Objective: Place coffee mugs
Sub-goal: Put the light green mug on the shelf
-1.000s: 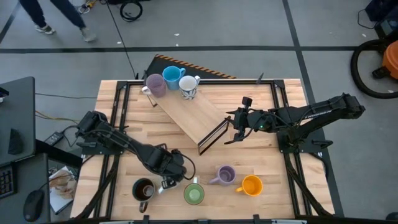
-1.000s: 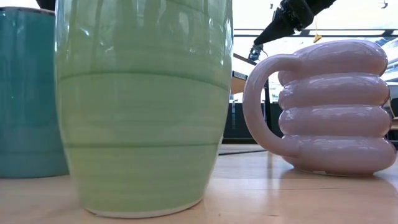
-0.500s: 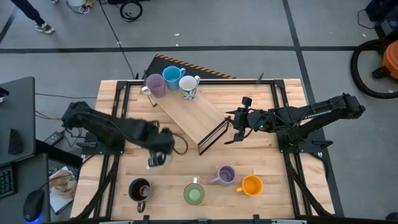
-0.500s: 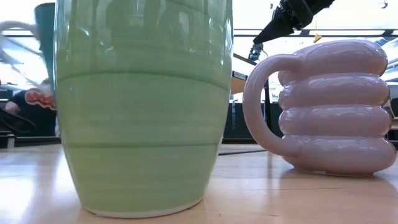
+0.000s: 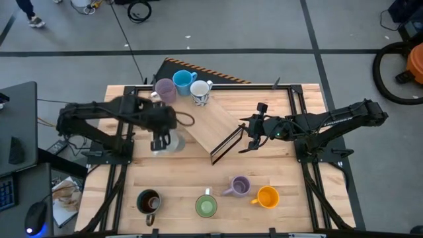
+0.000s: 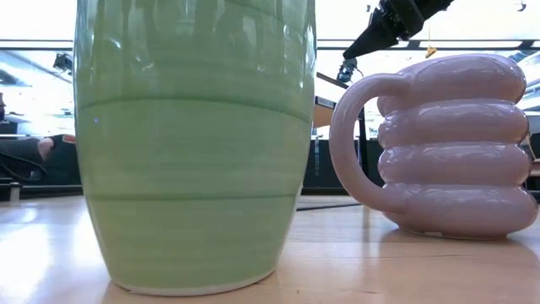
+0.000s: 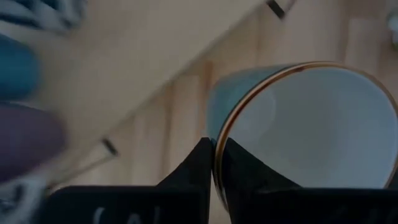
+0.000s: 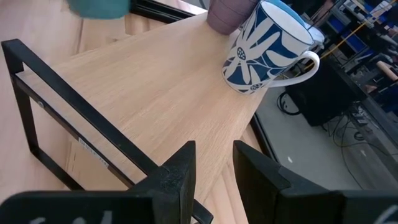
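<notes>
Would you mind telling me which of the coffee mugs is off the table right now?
The pale mug with the gold rim, pinched by its rim in the left pincer beside the wooden shelf. All the others stand on the shelf or the table.

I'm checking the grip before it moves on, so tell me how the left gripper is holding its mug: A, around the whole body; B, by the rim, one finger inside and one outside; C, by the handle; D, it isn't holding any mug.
B: in the left wrist view the left gripper is pinched on the gold-edged rim of the teal mug, one finger on each side of the wall.
</notes>
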